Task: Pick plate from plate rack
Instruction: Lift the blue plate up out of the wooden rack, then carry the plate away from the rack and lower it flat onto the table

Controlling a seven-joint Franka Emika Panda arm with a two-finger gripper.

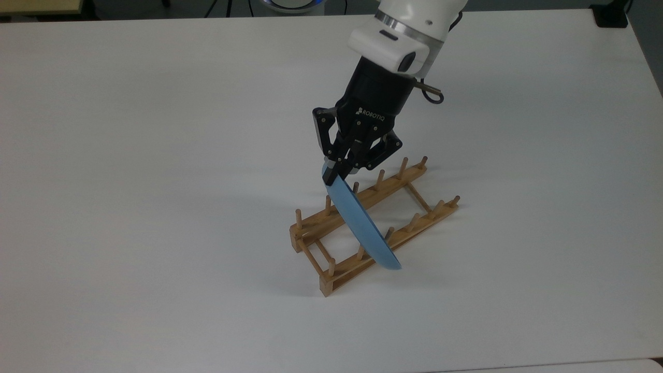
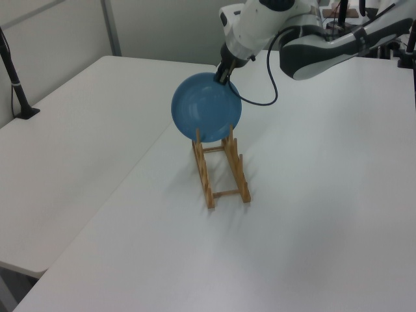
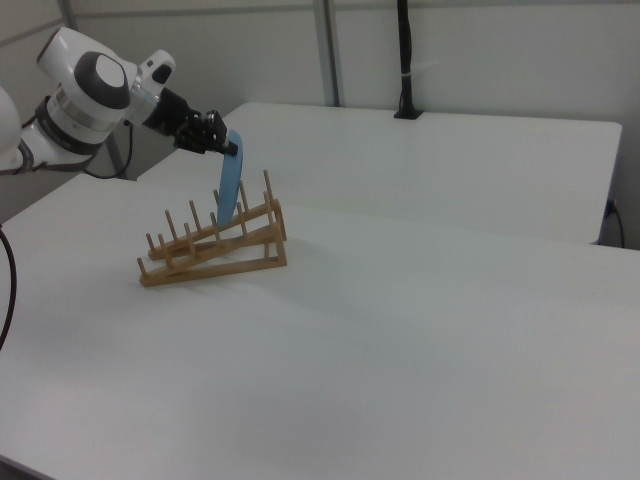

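One blue plate point(image 1: 362, 223) stands on edge, tilted, its lower part between the pegs of the wooden rack point(image 1: 357, 259), toward the rack's near end in the top view. The gripper point(image 1: 332, 173) is closed on the plate's upper rim. The rack sits near the middle of the white counter point(image 1: 155, 155).

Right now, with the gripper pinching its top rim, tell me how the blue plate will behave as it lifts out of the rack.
The plate looks rigid: held only at its rim by the gripper, it keeps its shape. Gripped at one edge, it may swing or pivot. Its lower edge sits between the plate rack's pegs, so it could snag and tug the light rack.
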